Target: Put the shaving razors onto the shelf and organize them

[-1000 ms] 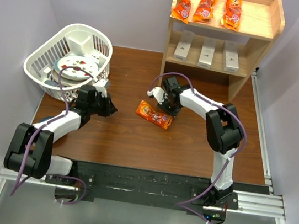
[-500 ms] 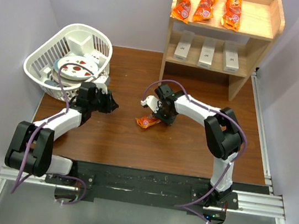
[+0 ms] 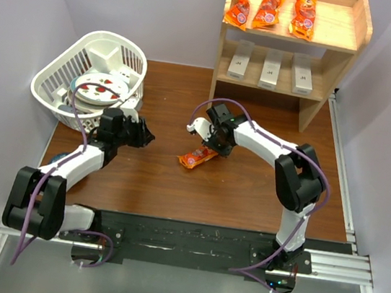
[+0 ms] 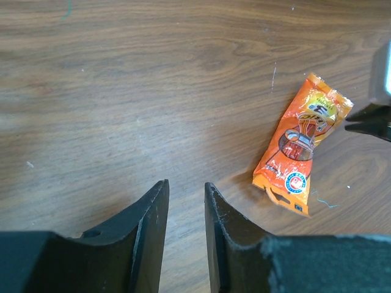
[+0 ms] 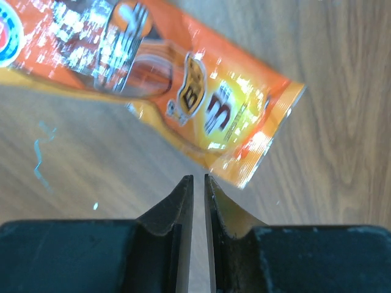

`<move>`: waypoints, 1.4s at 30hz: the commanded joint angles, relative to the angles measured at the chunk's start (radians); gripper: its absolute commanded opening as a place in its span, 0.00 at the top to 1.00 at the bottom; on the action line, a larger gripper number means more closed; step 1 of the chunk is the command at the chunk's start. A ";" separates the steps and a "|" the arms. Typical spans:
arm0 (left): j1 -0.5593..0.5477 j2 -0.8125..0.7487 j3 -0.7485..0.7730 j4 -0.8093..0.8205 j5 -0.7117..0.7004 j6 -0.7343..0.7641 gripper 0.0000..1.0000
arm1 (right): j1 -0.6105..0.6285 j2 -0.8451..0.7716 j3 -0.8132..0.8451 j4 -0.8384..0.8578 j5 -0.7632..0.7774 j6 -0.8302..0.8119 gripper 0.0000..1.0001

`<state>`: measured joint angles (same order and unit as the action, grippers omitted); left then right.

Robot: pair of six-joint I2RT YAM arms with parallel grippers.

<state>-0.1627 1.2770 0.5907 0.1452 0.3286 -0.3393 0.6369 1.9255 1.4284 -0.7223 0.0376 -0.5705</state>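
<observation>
**A:** Since a second ago the orange packet (image 3: 200, 157) has swung from lying across to slanting, and the right gripper (image 3: 212, 145) now sits at its upper end. From above, how much room is there?

**B:** Bare desk (image 3: 161, 182) lies all round the packet. The white boxes (image 3: 271, 68) stand three in a row on the lower level of the shelf (image 3: 341, 30), well apart from both arms. The left gripper (image 3: 142, 137) is just beside the basket (image 3: 130, 64) wall.

**A:** And the left wrist view?

**B:** The left gripper (image 4: 185, 198) is drawn to a narrow slot with nothing in it. The orange packet (image 4: 302, 146) lies off to the right, with open wood between.

**A:** Right wrist?

**B:** The right gripper (image 5: 198, 183) is down to a mere slit and empty. The orange packet (image 5: 153, 67) has its crimped corner just ahead of the tips; I cannot tell whether they touch.
</observation>
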 commanded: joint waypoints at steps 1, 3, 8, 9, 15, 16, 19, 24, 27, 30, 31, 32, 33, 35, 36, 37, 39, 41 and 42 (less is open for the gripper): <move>0.009 -0.025 -0.008 0.037 -0.014 0.014 0.65 | 0.003 0.072 0.078 0.029 0.022 -0.022 0.83; 0.011 -0.027 -0.006 0.036 -0.016 0.016 0.64 | 0.001 0.111 0.104 0.030 0.037 -0.019 0.83; 0.014 -0.045 -0.017 0.042 -0.022 0.019 0.64 | 0.003 0.110 0.127 0.046 0.047 -0.022 0.83; 0.015 -0.048 -0.025 0.044 -0.022 0.016 0.63 | 0.001 0.104 0.126 0.037 0.047 -0.020 0.83; 0.025 -0.065 -0.049 0.054 -0.019 0.010 0.63 | 0.007 -0.022 0.079 -0.011 0.044 -0.014 0.78; 0.026 -0.065 -0.049 0.057 -0.019 0.010 0.62 | 0.009 -0.042 0.072 -0.023 0.036 -0.019 0.74; 0.026 -0.061 -0.048 0.063 -0.016 0.003 0.60 | 0.021 -0.149 0.017 -0.051 -0.034 -0.067 0.56; 0.026 -0.054 -0.043 0.076 -0.013 -0.004 0.53 | 0.029 -0.437 -0.292 0.097 -0.224 -0.262 0.44; 0.026 -0.054 -0.038 0.076 -0.014 -0.006 0.52 | 0.027 -0.584 -0.455 0.200 -0.322 -0.382 0.41; 0.026 -0.061 -0.042 0.076 -0.013 -0.006 0.51 | 0.030 -0.658 -0.540 0.266 -0.384 -0.425 0.37; 0.026 -0.064 -0.043 0.074 -0.013 -0.006 0.51 | 0.032 -0.669 -0.555 0.280 -0.398 -0.430 0.37; 0.026 -0.064 -0.043 0.071 -0.014 -0.006 0.51 | 0.050 -0.677 -0.572 0.340 -0.392 -0.430 0.37; 0.028 -0.067 -0.043 0.071 -0.016 -0.004 0.51 | 0.056 -0.687 -0.620 0.387 -0.378 -0.418 0.37; 0.031 -0.073 -0.048 0.068 -0.016 -0.003 0.51 | 0.067 -0.721 -0.676 0.489 -0.374 -0.411 0.38; 0.034 -0.074 -0.052 0.067 -0.016 -0.003 0.51 | 0.072 -0.729 -0.722 0.574 -0.375 -0.413 0.38; 0.037 -0.079 -0.052 0.064 -0.017 -0.003 0.51 | 0.079 -0.727 -0.735 0.599 -0.378 -0.417 0.38; 0.043 -0.082 -0.058 0.059 -0.019 0.000 0.51 | 0.102 -0.714 -0.753 0.629 -0.384 -0.419 0.39; 0.049 -0.087 -0.063 0.057 -0.019 0.002 0.50 | 0.125 -0.694 -0.760 0.636 -0.377 -0.416 0.39; 0.057 -0.087 -0.065 0.056 -0.019 0.002 0.50 | 0.132 -0.691 -0.773 0.662 -0.369 -0.411 0.39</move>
<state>-0.1295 1.2198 0.5404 0.1642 0.3172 -0.3405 0.7357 1.2255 0.6781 -0.2344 -0.3065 -0.9680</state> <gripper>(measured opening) 0.494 0.614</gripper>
